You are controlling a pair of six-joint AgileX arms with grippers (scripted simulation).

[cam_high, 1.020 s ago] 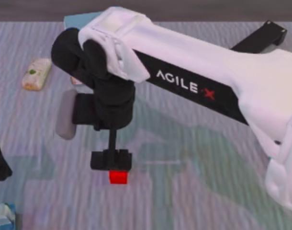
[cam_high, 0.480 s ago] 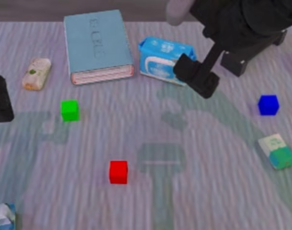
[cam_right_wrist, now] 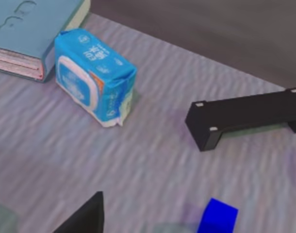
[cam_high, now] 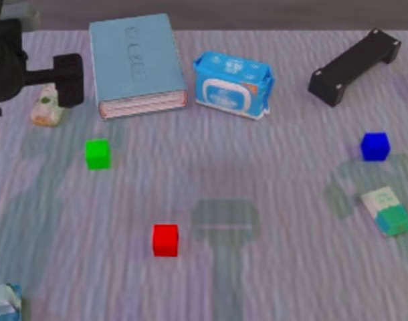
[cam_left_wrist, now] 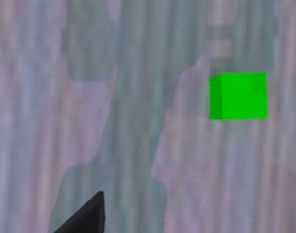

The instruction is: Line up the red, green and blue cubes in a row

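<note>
The green cube sits on the table's left side, and the left wrist view shows the same green cube from above. My left gripper hangs at the back left, behind the green cube and apart from it, open and empty; only one fingertip is in its own view. The red cube rests alone near the front centre. The blue cube lies far right. My right gripper is outside the top view, open, one fingertip beside the blue cube.
A light blue book and a blue wipes pack lie along the back. A black bar stands back right. A white-and-teal packet lies in front of the blue cube. A beige packet is under my left gripper.
My right arm let go of the red cube, lifted and swung off to the right, out of the top view. My left arm moved from the left edge toward the back.
</note>
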